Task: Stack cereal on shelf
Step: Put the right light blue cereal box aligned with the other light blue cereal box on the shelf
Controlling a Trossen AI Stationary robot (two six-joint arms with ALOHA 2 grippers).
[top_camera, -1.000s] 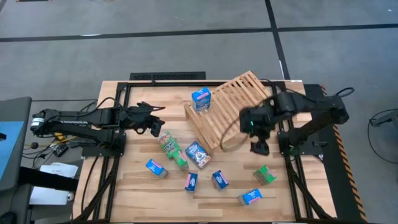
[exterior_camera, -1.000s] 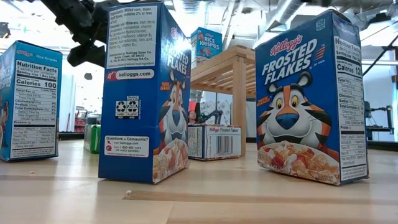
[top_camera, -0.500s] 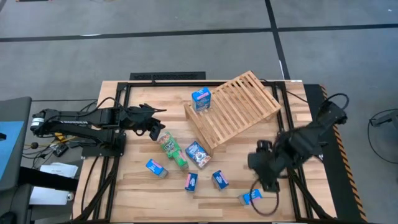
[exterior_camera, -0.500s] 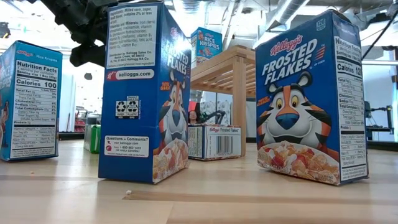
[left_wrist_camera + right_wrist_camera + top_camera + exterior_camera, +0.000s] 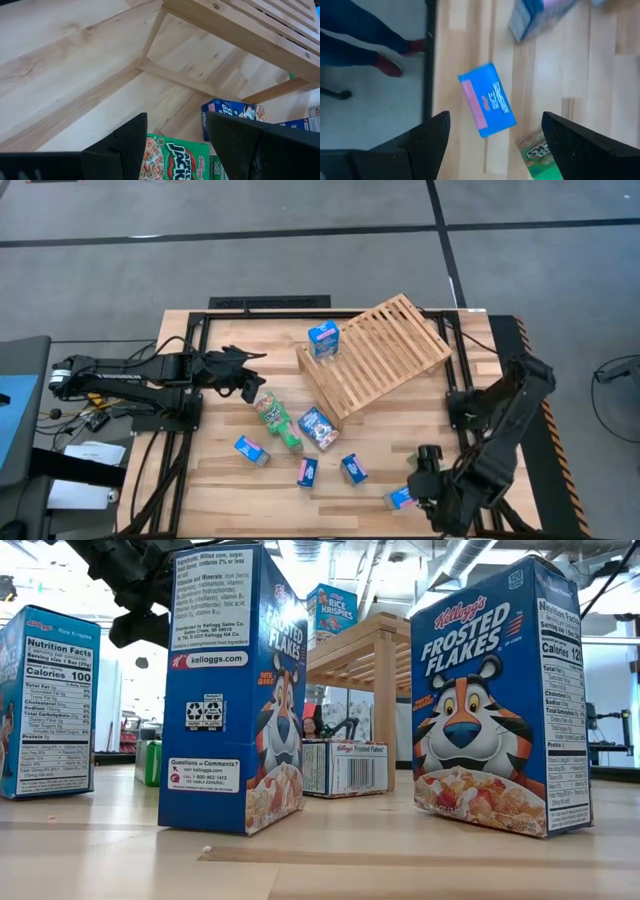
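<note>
From above, the big light-wood slatted rack (image 5: 372, 352) sits tilted near the far side of the plank table (image 5: 220, 480). One small blue cereal box (image 5: 323, 338) already stands at the rack's edge. The other little boxes lie spread out on the table nearer the front. The left gripper (image 5: 250, 383) is stretched out flat over the table, just beside a green cereal box (image 5: 268, 410). The right arm is bent down at the front right corner, and the right gripper (image 5: 425, 480) hangs just by a blue box with pink print (image 5: 402, 497).

From table height, tall blue Frosted Flakes boxes (image 5: 500, 700) stand close to the camera. The rack's wooden leg rises behind them.

In the left wrist view, the left gripper's (image 5: 177, 135) fingers are apart with nothing between them. The green box with loops on it (image 5: 172, 157) lies right below.

In the right wrist view, the right gripper's (image 5: 495, 135) fingers are wide apart and hold nothing. The blue and pink box (image 5: 487, 99) stands upright on the table ahead of the fingers.

I think the step is reaching for the next box. Next, the right gripper must go down, line up with the box's thin sides, and squeeze.
</note>
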